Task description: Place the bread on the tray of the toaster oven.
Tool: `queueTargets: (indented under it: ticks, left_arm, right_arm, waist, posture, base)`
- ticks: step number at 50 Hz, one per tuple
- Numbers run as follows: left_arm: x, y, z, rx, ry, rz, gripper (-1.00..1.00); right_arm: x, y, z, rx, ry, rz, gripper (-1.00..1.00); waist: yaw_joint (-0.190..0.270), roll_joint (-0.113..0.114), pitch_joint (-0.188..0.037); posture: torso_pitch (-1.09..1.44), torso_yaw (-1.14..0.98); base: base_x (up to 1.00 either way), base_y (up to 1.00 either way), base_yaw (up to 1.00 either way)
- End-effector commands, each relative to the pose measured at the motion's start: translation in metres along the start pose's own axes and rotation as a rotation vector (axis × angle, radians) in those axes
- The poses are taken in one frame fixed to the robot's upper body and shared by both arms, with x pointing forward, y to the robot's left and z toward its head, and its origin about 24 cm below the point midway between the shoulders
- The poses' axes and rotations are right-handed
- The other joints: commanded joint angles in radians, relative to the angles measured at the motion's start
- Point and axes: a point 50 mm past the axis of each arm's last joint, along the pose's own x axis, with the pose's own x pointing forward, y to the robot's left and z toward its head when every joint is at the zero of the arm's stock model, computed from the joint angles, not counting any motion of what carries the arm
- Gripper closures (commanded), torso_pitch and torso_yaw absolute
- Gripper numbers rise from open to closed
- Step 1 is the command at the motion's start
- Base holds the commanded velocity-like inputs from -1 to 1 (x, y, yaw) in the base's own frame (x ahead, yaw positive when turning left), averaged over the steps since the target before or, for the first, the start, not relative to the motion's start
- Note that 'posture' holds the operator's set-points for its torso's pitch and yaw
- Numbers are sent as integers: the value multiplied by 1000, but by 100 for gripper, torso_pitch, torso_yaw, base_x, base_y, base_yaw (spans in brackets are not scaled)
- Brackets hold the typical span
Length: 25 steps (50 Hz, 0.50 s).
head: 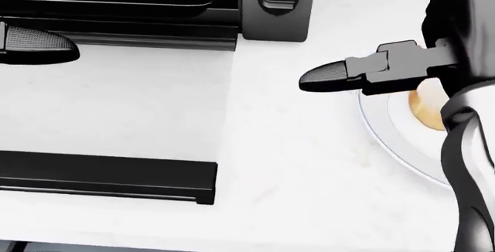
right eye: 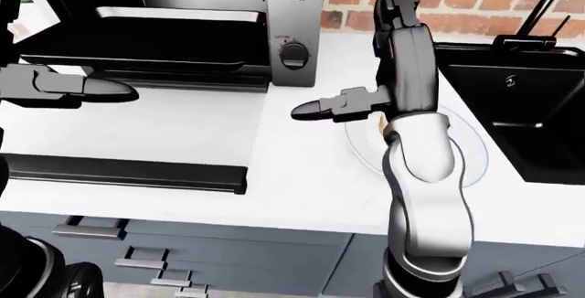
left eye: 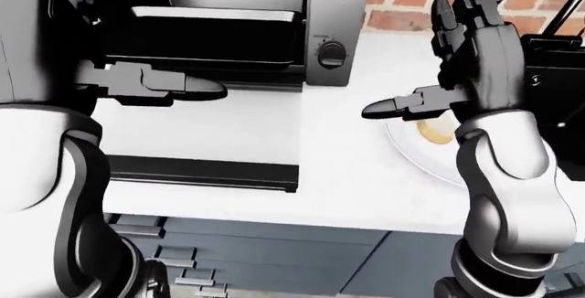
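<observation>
White worktop (head: pixel 294 165) fills most of the head view, smooth and faintly marbled. On it, at the right of that view, sits a pale round plate (head: pixel 387 142), and on the plate lies the bread (left eye: pixel 435 131) — a small golden roll, partly hidden behind the right arm. The right robot hand (left eye: pixel 457 58) stands above the plate with its palm upright; two fingers point up toward the brick wall (left eye: pixel 530 0) and the thumb (head: pixel 329 78) juts out level to the view's left, so the hand is spread wide and holds nothing. It shows over the bread's far edge, and whether it touches the roll cannot be told.

At the top left of the eye views stands the toaster oven (right eye: pixel 228 17), its door (head: pixel 108 176) folded down flat onto the worktop as a dark slab, its tray (right eye: pixel 146 41) drawn partway out of the cavity — bare and dark. Two round knobs (right eye: pixel 293 52) sit on the steel panel at the oven's right side. The left robot hand (left eye: pixel 151 85) hovers just beside the tray's near edge, one finger (head: pixel 39 46) stretched level toward the view's right; it grips nothing, fingers loose and apart.

A black sink (right eye: pixel 512 99) lies at the right of the right-eye view, just beside the plate. Grey drawers (left eye: pixel 274 257) with bar handles run below the worktop.
</observation>
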Motion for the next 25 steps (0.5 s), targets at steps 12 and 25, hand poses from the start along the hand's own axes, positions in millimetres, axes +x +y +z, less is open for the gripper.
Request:
queueTargets:
  ticks: [12,25]
  left_arm:
    - [-2,4,13,7,-79,16,-100]
    - [-3,3,9,7,-72,16,-100]
  right_arm:
    - [-10,-27,17,-116,2,-122,-100]
    - [-28,-68,0,-240,186,-280,-100]
  waist:
    - [9,4,-30]
    - [10,0,-26]
  posture:
    - [0,0]
    - [0,0]
  base:
    - [0,0,0]
    - [0,0,0]
